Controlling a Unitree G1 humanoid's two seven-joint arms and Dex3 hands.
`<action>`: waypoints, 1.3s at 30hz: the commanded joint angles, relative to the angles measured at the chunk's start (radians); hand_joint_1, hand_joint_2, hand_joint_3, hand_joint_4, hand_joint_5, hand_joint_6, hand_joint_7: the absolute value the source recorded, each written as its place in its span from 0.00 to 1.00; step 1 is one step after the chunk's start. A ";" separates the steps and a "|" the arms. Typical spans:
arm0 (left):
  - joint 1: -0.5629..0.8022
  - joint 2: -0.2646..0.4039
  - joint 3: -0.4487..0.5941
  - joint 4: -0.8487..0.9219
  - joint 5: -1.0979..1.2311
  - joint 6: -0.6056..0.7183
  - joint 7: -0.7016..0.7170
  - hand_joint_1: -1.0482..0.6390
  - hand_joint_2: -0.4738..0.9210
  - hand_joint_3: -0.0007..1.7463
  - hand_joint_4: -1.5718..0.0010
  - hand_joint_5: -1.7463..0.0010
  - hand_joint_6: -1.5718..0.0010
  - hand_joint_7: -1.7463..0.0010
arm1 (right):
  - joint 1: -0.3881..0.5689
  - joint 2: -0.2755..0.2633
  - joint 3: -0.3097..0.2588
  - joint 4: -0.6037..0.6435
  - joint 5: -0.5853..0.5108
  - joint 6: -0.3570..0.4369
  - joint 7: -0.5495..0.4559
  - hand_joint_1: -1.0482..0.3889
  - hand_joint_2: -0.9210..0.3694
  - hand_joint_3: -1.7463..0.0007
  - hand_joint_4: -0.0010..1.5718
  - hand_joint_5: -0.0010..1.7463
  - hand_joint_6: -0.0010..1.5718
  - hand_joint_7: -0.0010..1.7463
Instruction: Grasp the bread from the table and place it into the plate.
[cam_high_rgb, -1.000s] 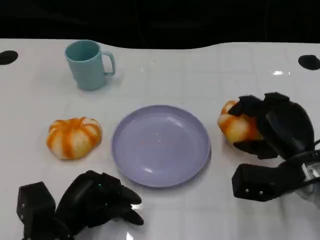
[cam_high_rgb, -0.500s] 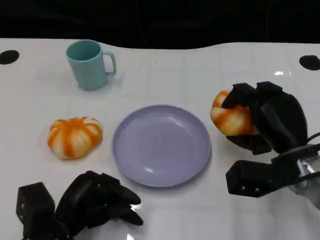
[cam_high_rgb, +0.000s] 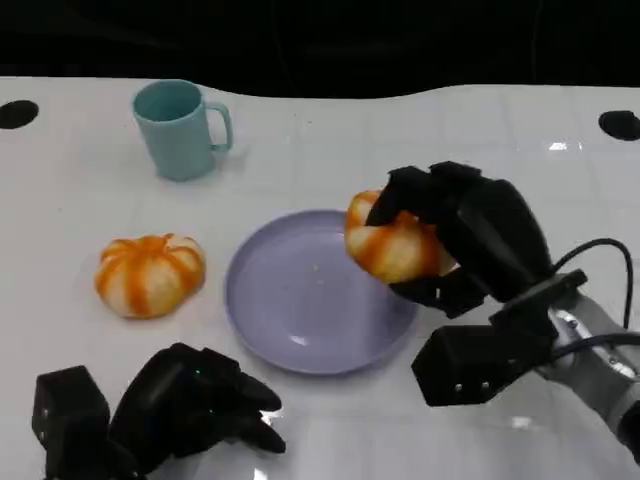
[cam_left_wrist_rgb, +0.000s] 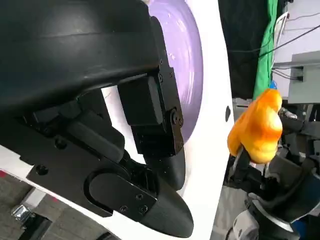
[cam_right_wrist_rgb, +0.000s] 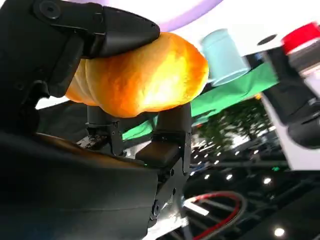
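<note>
My right hand (cam_high_rgb: 470, 235) grips an orange, pumpkin-shaped bread (cam_high_rgb: 393, 247) and holds it above the right rim of the lavender plate (cam_high_rgb: 290, 300). The right wrist view shows that bread (cam_right_wrist_rgb: 145, 77) clamped between black fingers (cam_right_wrist_rgb: 110, 30). A second orange bread (cam_high_rgb: 149, 274) lies on the white table left of the plate. My left hand (cam_high_rgb: 190, 405) rests low near the table's front edge, fingers curled in, holding nothing. In the left wrist view the held bread (cam_left_wrist_rgb: 257, 127) hangs beyond the plate (cam_left_wrist_rgb: 192, 65).
A teal mug (cam_high_rgb: 180, 128) stands at the back left of the table, behind the second bread. Black round marks sit at the far left (cam_high_rgb: 16, 114) and far right (cam_high_rgb: 620, 124) of the table. A dark backdrop runs along the far edge.
My right hand has lifted the bread off the table on the right and carried it left, over the plate's right rim. The left hand and the other bread have stayed put.
</note>
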 joint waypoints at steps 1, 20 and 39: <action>0.005 0.016 -0.003 -0.007 0.007 -0.006 0.011 0.00 0.91 0.00 0.01 0.86 0.02 1.00 | -0.050 0.032 0.016 0.034 0.001 -0.010 0.053 0.63 0.54 0.15 0.63 1.00 0.50 0.96; 0.013 0.014 -0.009 -0.013 0.012 -0.016 0.019 0.00 0.92 0.00 0.01 0.86 0.02 1.00 | -0.122 0.123 0.030 0.263 0.036 -0.065 0.142 0.59 0.34 0.30 0.48 0.93 0.44 0.77; 0.016 0.008 -0.018 -0.020 0.018 -0.018 0.030 0.00 0.92 0.00 0.01 0.85 0.02 1.00 | -0.065 0.055 0.017 0.078 0.072 0.070 0.446 0.14 0.00 0.78 0.00 0.31 0.06 0.06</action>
